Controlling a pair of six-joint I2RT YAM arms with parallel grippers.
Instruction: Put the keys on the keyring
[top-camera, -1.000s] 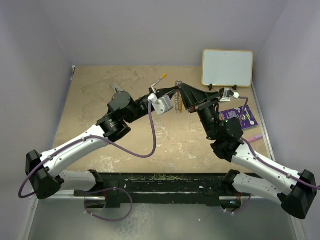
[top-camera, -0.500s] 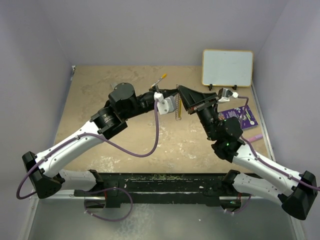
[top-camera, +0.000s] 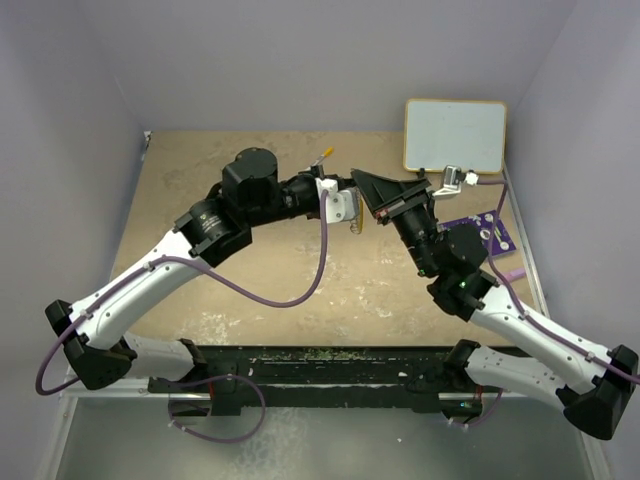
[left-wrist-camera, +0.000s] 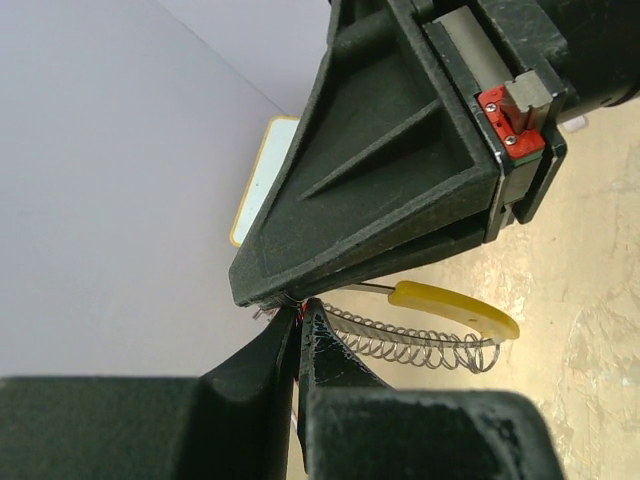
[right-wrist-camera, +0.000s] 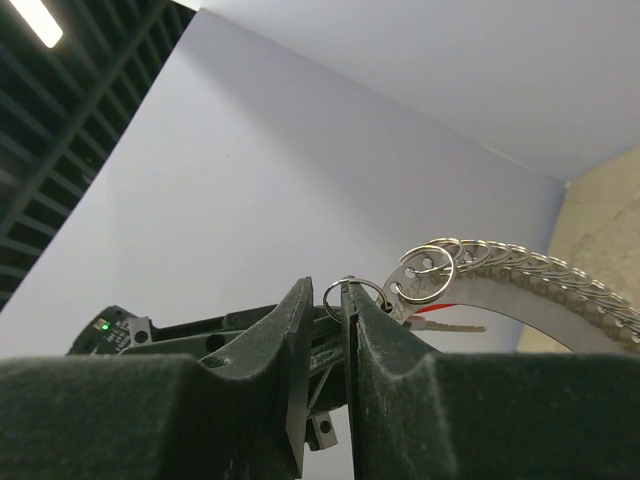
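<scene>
In the top view my left gripper (top-camera: 349, 207) and right gripper (top-camera: 364, 188) meet tip to tip above the middle of the table, with the keyring (top-camera: 357, 224) hanging between them. The left wrist view shows my left gripper (left-wrist-camera: 299, 312) shut, a red sliver of the keys' tag pinched at its tips, and beyond it the keyring's yellow segment (left-wrist-camera: 455, 308). In the right wrist view my right gripper (right-wrist-camera: 343, 290) keeps a narrow gap; a small split ring (right-wrist-camera: 356, 298) sits at its tips. The keyring (right-wrist-camera: 520, 262) arcs away to the right, with the keys (right-wrist-camera: 447, 323) below it.
A whiteboard (top-camera: 455, 135) stands at the back right. A purple card (top-camera: 487, 233) lies beside the right arm's wrist. A yellow-tipped marker pen (top-camera: 324, 156) lies behind the left gripper. Grey walls close in on three sides.
The left arm has swung its wrist right and toward the back, closer to the right gripper. The right gripper's jaws have narrowed. The keyring hangs shorter between the two grippers.
</scene>
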